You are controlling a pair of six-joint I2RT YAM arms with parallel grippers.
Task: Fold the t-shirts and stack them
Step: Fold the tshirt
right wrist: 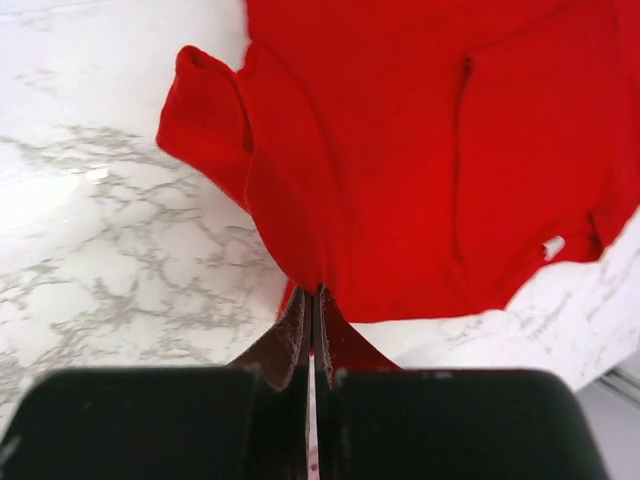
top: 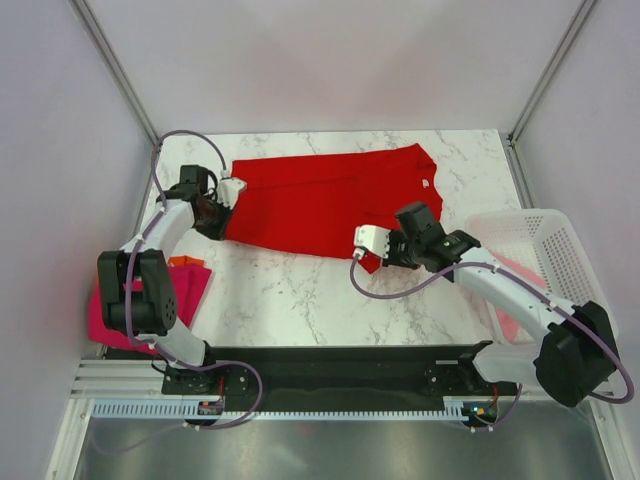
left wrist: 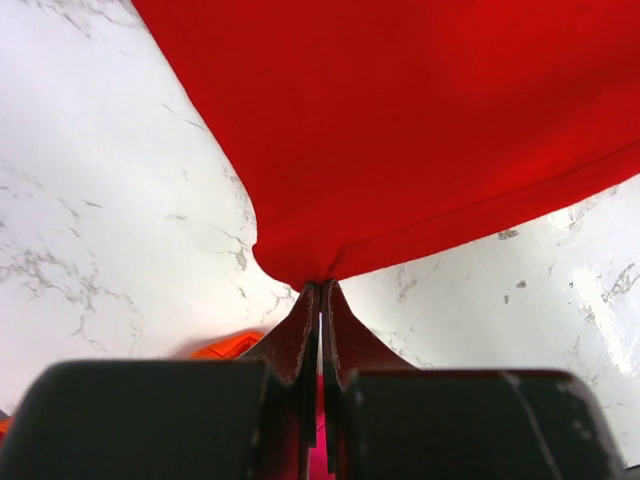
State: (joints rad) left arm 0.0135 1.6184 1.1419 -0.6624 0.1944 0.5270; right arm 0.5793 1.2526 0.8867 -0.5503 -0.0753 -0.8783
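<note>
Left gripper [left wrist: 320, 290] and right gripper [right wrist: 313, 292] are each pressed shut on the near edge of the red t-shirt [top: 320, 200], one at each end; the shirt lies spread on the marble table [top: 300, 300], running toward its far edge; a fold looks in hand, and the next move likely calls for both arms to lift and carry that edge across evenly; at right, the white basket [top: 520, 213] holds pale pink cloth [top: 508, 322].

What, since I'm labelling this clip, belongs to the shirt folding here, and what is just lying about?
Job in hand: red t-shirt, pinched by left gripper and right gripper.
Lying about: magenta t-shirt; orange t-shirt; white basket; marble table.
</note>
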